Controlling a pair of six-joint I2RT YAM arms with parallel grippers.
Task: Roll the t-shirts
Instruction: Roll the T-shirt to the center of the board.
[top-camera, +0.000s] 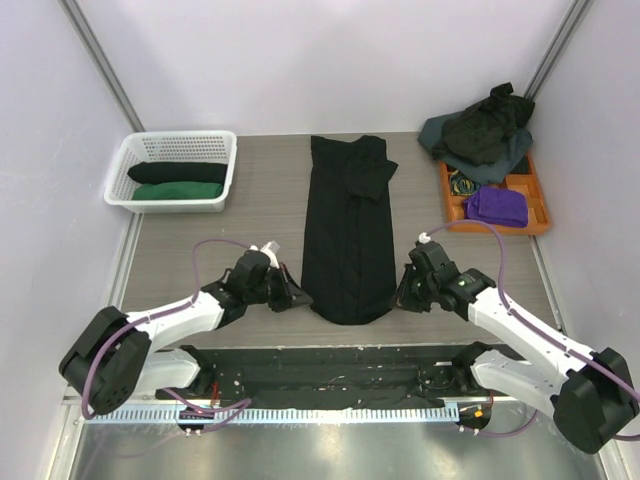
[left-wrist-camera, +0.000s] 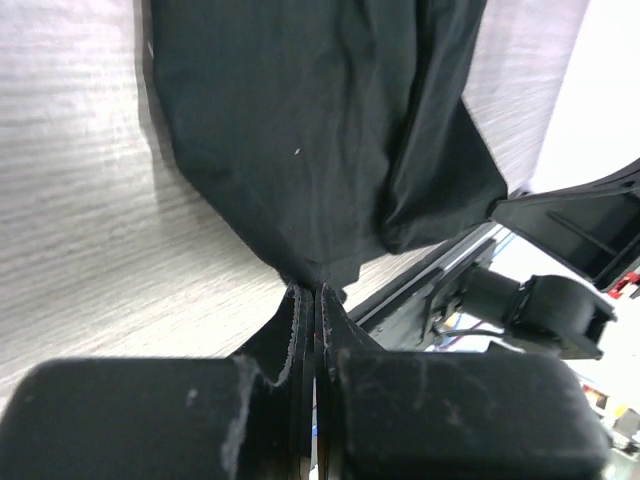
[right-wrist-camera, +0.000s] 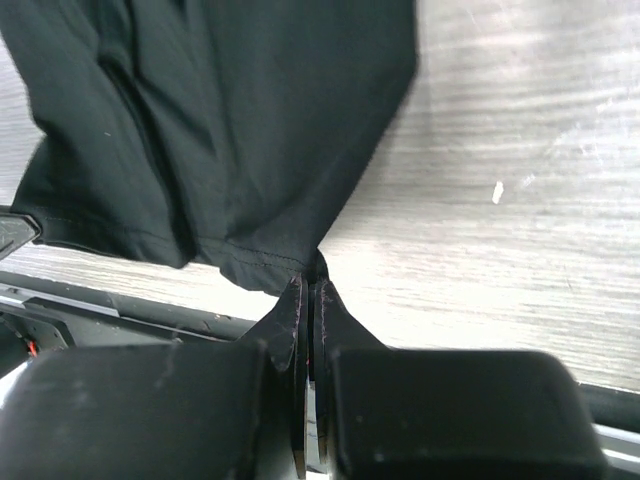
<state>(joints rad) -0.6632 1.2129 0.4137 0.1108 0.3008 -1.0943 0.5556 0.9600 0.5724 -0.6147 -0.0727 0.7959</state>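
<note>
From above, a long black t-shirt (top-camera: 348, 235) lies flat in the middle of the table (top-camera: 200, 260), folded into a thin strip. The left gripper (top-camera: 303, 298) is at the shirt's near left corner. The right gripper (top-camera: 399, 299) is at its near right corner. Far back on the left, a white basket (top-camera: 180, 147) holds a rolled black shirt (top-camera: 178, 172) and a rolled green shirt (top-camera: 178, 190) side by side. Far back on the right, a pile of dark shirts (top-camera: 485, 135) sits partly on an orange tray (top-camera: 538, 205), with a purple cloth (top-camera: 497, 207) in the tray.

In the left wrist view, the left gripper (left-wrist-camera: 307, 295) is squeezed tight. The edge of the black t-shirt (left-wrist-camera: 300, 130) comes right down into its tips, so it is pinching the corner.

In the right wrist view, the right gripper (right-wrist-camera: 308, 290) is squeezed tight too. A corner of the black t-shirt (right-wrist-camera: 220, 130) runs down to its tips. It looks pinched, but only a tiny bit of cloth shows there, so this is hard to be sure of.
</note>
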